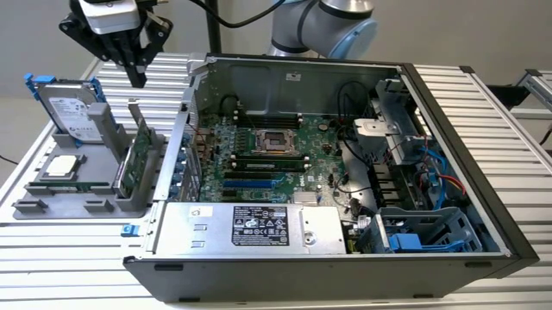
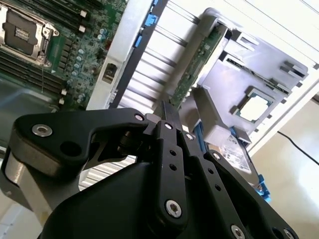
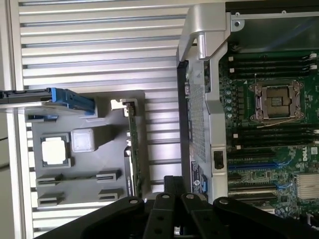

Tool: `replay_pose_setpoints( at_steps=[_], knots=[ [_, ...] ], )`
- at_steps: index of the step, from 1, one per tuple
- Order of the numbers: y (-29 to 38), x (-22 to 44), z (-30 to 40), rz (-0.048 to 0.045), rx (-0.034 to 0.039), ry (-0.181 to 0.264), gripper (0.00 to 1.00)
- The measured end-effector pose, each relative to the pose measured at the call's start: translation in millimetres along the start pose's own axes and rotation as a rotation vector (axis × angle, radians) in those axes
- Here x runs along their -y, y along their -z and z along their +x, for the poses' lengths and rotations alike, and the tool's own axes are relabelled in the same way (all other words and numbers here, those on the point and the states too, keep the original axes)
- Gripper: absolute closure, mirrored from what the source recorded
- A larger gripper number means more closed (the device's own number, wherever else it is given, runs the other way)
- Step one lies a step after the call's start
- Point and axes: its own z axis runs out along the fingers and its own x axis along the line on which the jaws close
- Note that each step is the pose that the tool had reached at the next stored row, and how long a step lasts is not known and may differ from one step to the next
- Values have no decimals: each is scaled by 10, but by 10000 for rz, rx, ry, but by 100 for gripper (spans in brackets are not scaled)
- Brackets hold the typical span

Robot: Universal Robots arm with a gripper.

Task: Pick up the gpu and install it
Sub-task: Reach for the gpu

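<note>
Exterior view, read from its left to its right.

- Gray holder (image 1: pixel 86 205) lies on the slatted tabletop (image 1: pixel 69 239), along the tabletop's edge on the exterior view's left.
- Hard drive (image 1: pixel 74 113) with a blue frame stands upright at the holder's far end. A processor chip (image 1: pixel 62 166) lies flat in a pocket nearer the middle.
- The gpu (image 1: pixel 138 158) stands on edge in the slot on the holder's side nearest the computer case, green board showing, not installed. Both wrist views show it edge-on (image 2: pixel 197 69) (image 3: pixel 132 149).
- Gripper (image 1: pixel 136 76) hangs above the holder's far end, over the gpu and apart from it. Its fingers are pressed together with nothing between them, as in both wrist views (image 2: pixel 167 112) (image 3: pixel 174 181).
- Computer case (image 1: pixel 302 278) lies open just beside the holder. The motherboard (image 1: pixel 319 168) is exposed, with the power supply (image 1: pixel 250 226) along the near wall.
- The arm (image 1: pixel 328 26) rises behind the case.
</note>
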Motion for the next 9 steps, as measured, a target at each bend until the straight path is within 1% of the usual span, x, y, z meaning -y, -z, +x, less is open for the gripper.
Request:
replay_pose_setpoints(
  at_steps=[9],
  knots=[
    [2, 7, 101, 0, 0, 0, 100]
  ],
)
